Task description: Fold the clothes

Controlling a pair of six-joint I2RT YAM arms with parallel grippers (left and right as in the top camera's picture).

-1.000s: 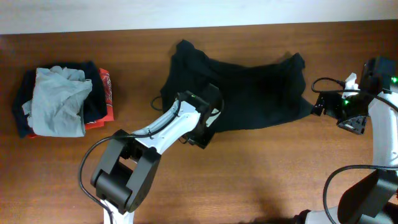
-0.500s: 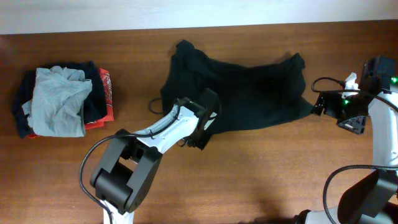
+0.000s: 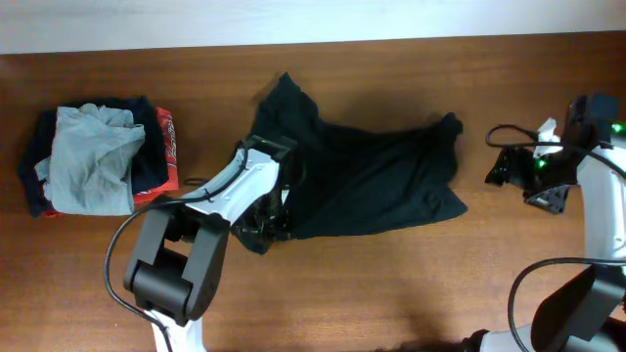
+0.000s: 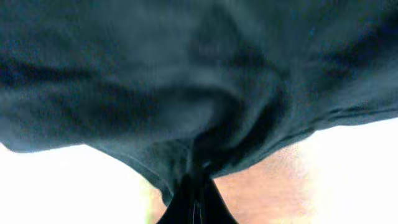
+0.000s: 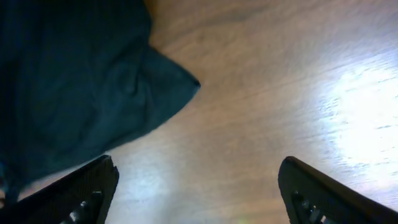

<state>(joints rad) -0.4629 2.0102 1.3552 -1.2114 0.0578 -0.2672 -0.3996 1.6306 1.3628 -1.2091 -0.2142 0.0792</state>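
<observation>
The left gripper (image 4: 196, 198) is clamped shut on the black T-shirt's (image 3: 377, 181) edge, the shirt spreading away to that claw's right, long axis running toward the right gripper (image 5: 199, 186), which hangs wide open and empty, near the shirt's closest corner

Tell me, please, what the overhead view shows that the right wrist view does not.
Only overhead: the garment pile at the left and the left gripper shut on the black T-shirt. Both: that the right gripper stands open over bare wood beside the shirt's pointed corner. Both: the shirt and the wooden table.
</observation>
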